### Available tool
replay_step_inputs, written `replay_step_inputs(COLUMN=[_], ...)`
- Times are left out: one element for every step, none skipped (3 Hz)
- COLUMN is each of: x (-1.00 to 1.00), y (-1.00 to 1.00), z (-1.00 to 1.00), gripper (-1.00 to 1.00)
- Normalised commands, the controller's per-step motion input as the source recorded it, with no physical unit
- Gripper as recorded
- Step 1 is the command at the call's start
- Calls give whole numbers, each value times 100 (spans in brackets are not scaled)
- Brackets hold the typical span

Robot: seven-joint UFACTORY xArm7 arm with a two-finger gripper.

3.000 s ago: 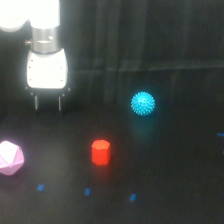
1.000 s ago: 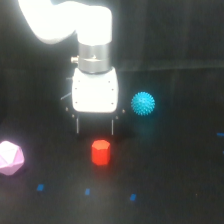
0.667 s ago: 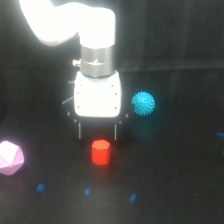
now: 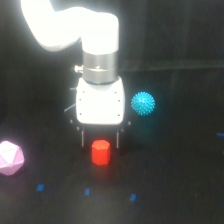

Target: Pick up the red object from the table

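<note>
The red object (image 4: 100,152) is a small red-orange hexagonal prism standing on the black table (image 4: 175,175) near the middle. My gripper (image 4: 99,141) hangs from the white arm directly above and just behind it. Its two thin dark fingers (image 4: 80,137) stand apart, one on each side of the prism's top. The jaws are open and hold nothing. The prism still rests on the table.
A cyan spiky ball (image 4: 143,103) lies to the exterior view's right of the gripper body. A pale pink faceted polyhedron (image 4: 10,158) sits at the exterior view's left edge. Small blue marks (image 4: 87,191) dot the table in front.
The arm has swung from the back left to above the red object and has come lower over the last second. The fingers now straddle it. The objects have not moved.
</note>
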Motion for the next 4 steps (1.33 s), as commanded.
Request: replay_step_inputs(x=[27, 57, 77, 3], y=[17, 10, -6, -83], z=[-30, 6, 83, 92], gripper=[-95, -99, -100, 31])
